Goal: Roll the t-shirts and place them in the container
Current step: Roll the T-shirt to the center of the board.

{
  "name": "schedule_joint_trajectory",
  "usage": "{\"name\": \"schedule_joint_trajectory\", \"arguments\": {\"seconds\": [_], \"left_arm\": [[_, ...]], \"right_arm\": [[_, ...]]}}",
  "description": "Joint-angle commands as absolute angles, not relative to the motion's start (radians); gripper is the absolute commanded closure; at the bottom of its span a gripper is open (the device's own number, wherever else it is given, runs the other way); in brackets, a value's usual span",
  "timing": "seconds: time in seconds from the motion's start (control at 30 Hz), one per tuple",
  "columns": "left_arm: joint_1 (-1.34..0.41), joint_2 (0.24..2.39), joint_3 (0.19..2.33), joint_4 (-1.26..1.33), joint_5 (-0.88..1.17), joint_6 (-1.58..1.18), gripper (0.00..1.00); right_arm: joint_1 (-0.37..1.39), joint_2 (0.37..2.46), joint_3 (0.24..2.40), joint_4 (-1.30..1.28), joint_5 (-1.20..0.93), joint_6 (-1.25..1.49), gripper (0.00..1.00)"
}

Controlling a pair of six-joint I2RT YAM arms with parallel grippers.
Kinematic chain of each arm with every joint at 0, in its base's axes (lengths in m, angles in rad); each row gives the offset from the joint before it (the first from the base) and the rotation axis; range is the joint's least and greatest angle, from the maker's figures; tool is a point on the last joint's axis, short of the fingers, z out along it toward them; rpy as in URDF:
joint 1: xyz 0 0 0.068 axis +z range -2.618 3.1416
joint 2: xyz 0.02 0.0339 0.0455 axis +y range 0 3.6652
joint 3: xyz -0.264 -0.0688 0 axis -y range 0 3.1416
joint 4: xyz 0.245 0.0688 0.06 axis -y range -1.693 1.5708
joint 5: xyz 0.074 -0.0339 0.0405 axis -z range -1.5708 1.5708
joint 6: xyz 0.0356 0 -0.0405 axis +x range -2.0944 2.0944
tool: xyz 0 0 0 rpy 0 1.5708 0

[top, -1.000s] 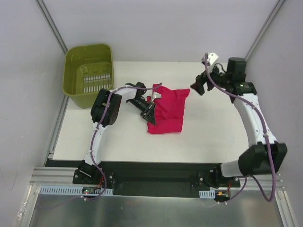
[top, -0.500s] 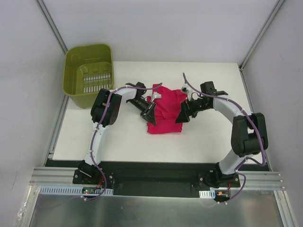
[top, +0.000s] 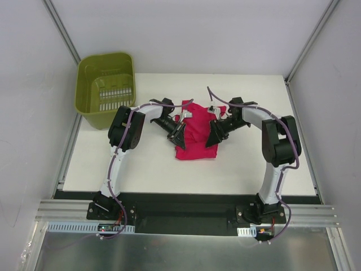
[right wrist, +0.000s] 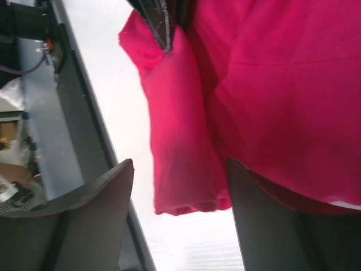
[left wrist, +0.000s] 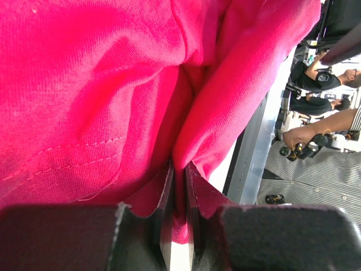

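A green plastic basket (top: 106,84) stands at the far left corner of the white table (top: 254,164), well apart from the cloth. The left arm reaches from its base past the basket's near side to the middle of the table. There the left gripper (top: 178,134) sits low at the left edge of the magenta-red t-shirt (top: 198,134). In the left wrist view its fingers (left wrist: 84,237) are pressed almost together, with a fold of the red fabric pinched in the narrow slit between them, so it is clenched on the shirt.

The t-shirt lies bunched and partly folded at the table's centre, between the two grippers, with wrinkles and a stitched hem showing up close.

The right gripper (top: 213,137) is at the shirt's right edge, just across from the left one. In the right wrist view its fingers (right wrist: 90,220) are spread wide, a rolled edge of fabric lying between them without being squeezed. It is released. The right arm bends back sharply toward the table's right side.
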State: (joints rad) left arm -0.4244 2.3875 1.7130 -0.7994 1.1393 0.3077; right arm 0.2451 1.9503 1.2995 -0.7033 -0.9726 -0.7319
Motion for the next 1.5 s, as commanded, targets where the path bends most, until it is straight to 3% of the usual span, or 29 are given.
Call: {"name": "schedule_joint_trajectory", "arguments": {"seconds": [0.0, 0.23, 0.43, 0.53, 0.77, 0.93, 1.1, 1.3, 1.47], "left_arm": [[-0.426, 2.33, 1.712, -0.831, 1.121, 0.347, 0.91], [-0.426, 2.327, 1.712, -0.838, 1.124, 0.347, 0.91], [-0.426, 2.326, 1.71, -0.839, 1.117, 0.341, 0.9], [-0.426, 2.318, 1.709, -0.838, 1.072, 0.337, 0.75], [-0.411, 2.251, 1.782, -0.856, 0.947, 0.356, 0.57], [-0.44, 2.028, 1.741, -0.844, 0.896, 0.472, 0.48], [-0.566, 1.785, 1.53, -0.726, 0.659, 0.661, 0.44], [-0.738, 1.544, 1.103, -0.225, 0.396, 0.833, 0.42], [-0.808, 1.52, 0.941, -0.003, 0.322, 0.923, 0.41]], "right_arm": [[0.279, 2.017, 1.374, -0.977, -1.074, -0.902, 0.36], [0.287, 2.063, 1.344, -1.063, -1.089, -0.959, 0.45], [0.252, 2.112, 1.345, -1.026, -1.101, -0.861, 0.76], [0.224, 2.149, 1.348, -1.017, -1.103, -0.825, 0.87], [0.195, 2.281, 1.419, -1.15, -1.085, -0.844, 0.89], [0.199, 2.309, 1.45, -1.126, -1.063, -0.77, 0.9], [0.209, 2.327, 1.479, -1.103, -1.02, -0.701, 0.92], [0.206, 2.39, 1.532, -1.184, -1.035, -0.707, 0.94], [0.19, 2.476, 1.617, -1.342, -1.086, -0.805, 0.95]]}}
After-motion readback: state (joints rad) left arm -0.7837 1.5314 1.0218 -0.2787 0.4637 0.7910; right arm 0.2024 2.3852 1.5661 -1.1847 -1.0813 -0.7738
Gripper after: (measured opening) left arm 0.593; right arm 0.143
